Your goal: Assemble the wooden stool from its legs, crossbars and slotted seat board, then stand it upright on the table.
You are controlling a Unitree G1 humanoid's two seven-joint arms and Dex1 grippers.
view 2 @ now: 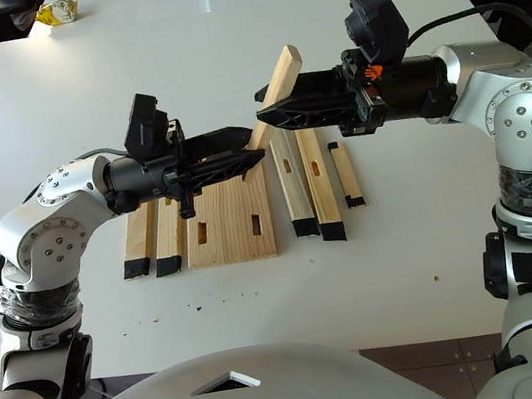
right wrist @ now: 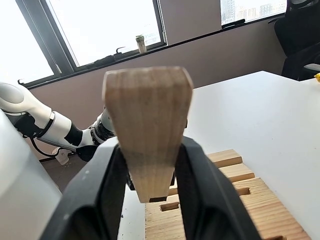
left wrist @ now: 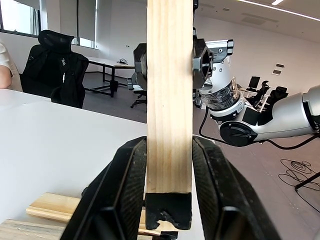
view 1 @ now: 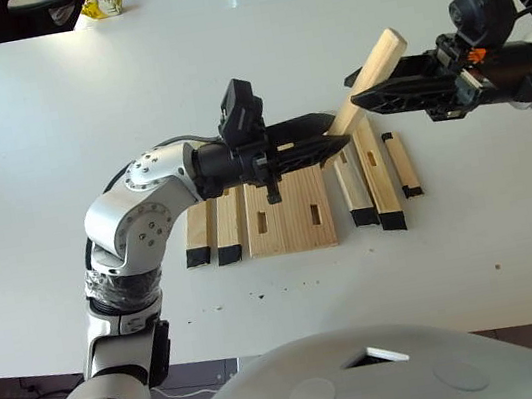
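1. Pinching one wooden crossbar (view 1: pixel 380 55) with both grippers, I hold it tilted in the air. My left gripper (view 1: pixel 341 142) is clamped on its black-capped lower end. My right gripper (view 1: pixel 359 99) is closed across it just above that.
2. In the left wrist view my fingers (left wrist: pixel 127 185) press flat on both sides of the crossbar. In the right wrist view the other pair (right wrist: pixel 97 200) hugs it the same way.
3. The crossbar hangs over the 1 o'clock corner of the slotted seat board (view 1: pixel 294 217), which lies flat on the table (view 1: pixel 79 107).
4. Two loose legs (view 1: pixel 214 230) lie at the board's 9 o'clock. Two slotted pieces (view 1: pixel 367 181) and a short crossbar (view 1: pixel 402 166) lie at its 3 o'clock.
5. I judge the task barely begun, because nothing is joined and this looks like a hand-over or a regrip of a crossbar.
6. Next, one gripper should let go so the other can turn the crossbar. Then its bare end needs lining up with a leg's slot and seating squarely.
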